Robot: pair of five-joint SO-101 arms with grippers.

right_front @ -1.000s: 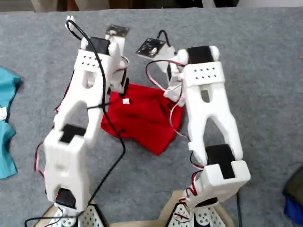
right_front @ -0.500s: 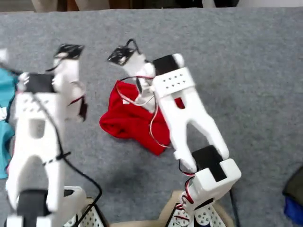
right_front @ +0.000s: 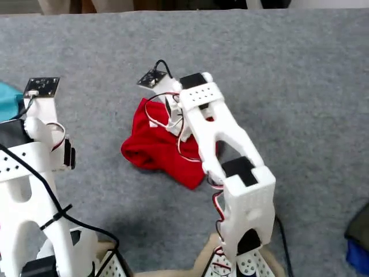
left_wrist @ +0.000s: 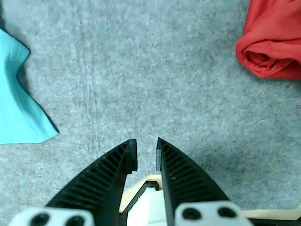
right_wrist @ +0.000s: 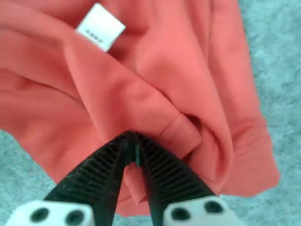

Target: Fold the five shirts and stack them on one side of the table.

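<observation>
1. The right gripper [right_wrist: 131, 140] is down on the red shirt [right_front: 155, 151], jaws pinched together on a raised ridge of cloth near the middle of the bundle. My read: this is mid-fold, one layer being carried over another.
2. The red shirt sits near the middle of the grey table [right_front: 300, 81]. It is bunched rather than flat, with one edge rolled into a thick soft tube and a hemmed edge tucked under the ridge.
3. A small white label [right_wrist: 100, 27] lies face up on the cloth, just beyond the pinch.
4. The left gripper [left_wrist: 146, 151] hangs over bare table, jaws a narrow crack apart, nothing between them. It is well apart from the red shirt, between it and the teal shirt [left_wrist: 19, 101].
5. The teal shirt lies at the table's left edge, thin and limp, one corner ending in a sharp point. It looks unfolded, so by my count the task is early.
6. Next call: lay the pinched layer down flat and let go without dragging the bundle along. The cloth is soft jersey that creases easily, and the table's felt-like nap should hold the bottom layer.
7. Risk, as I judge it: the rolled edge may spring open once it is released.
</observation>
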